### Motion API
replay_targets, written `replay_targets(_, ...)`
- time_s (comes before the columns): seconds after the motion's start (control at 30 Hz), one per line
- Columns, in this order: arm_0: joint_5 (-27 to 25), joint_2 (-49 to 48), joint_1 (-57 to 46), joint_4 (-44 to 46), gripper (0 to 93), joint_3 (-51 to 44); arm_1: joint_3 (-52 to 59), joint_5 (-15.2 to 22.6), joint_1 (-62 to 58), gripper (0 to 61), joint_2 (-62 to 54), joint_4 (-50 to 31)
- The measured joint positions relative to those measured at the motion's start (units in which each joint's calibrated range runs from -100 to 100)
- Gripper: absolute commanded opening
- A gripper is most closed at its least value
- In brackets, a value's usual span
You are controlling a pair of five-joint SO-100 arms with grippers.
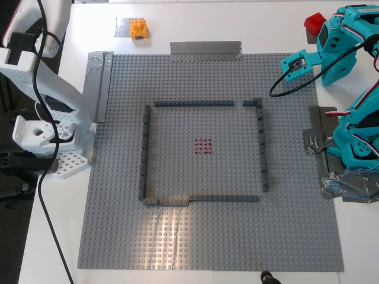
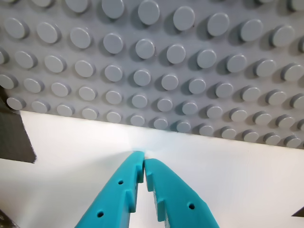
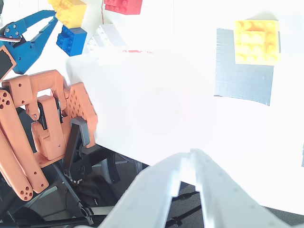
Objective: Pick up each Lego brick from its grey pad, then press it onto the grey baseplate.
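The orange-yellow brick (image 1: pixel 138 28) sits on its silvery pad (image 1: pixel 122 27) beyond the far edge of the grey baseplate (image 1: pixel 207 236); both also show in the second wrist view, brick (image 3: pixel 256 42) and pad (image 3: pixel 242 78). The red brick (image 1: pixel 314 23) lies at the far right, partly hidden by the teal arm (image 1: pixel 340 47); its pad is mostly hidden. My first gripper (image 2: pixel 144 159), teal, is shut and empty over white table beside the baseplate's edge (image 2: pixel 142 57). My second gripper (image 3: pixel 190 156), white, is shut and empty at the table's edge, well apart from the yellow brick.
A dark grey thin-brick frame (image 1: pixel 260 148) and red marks (image 1: pixel 203 146) sit mid-plate. Silver tape strips (image 1: pixel 205 50) (image 1: pixel 98 83) hold the plate's edges. A black cable (image 1: pixel 290 83) loops over the plate's right corner. An orange arm (image 3: pixel 42 123) stands at the table's edge.
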State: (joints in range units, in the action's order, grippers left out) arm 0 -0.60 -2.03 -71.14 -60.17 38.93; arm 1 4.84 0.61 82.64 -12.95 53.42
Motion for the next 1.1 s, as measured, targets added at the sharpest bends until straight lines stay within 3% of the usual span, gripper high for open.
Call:
replay_targets(0.1,-1.15,-1.61,-1.70,2.78,0.0,0.10,0.00,0.93,-1.18,0.2,0.00,1.45)
replay_targets(0.17,-1.88,-8.28,-6.36,13.39,0.0,0.10,0.00,3.18,-5.36,0.2,-0.09,7.88)
replay_targets(0.3,-2.04,-15.05,-9.69,35.65,0.0,0.00,0.00,4.20,-10.64,0.2,-0.17,21.16)
replay_targets(0.77,-2.04,-15.22,-9.84,43.91,0.0,-0.98,-0.29,3.42,-11.27,0.2,-0.09,24.46)
replay_targets(1.03,-2.04,-15.30,-8.95,55.91,0.0,-0.98,-14.12,5.52,-11.18,0.3,6.99,30.57)
replay_targets(1.1,-1.57,-15.22,-7.92,58.35,0.0,-0.98,-17.79,6.25,-10.64,3.2,9.15,32.10)
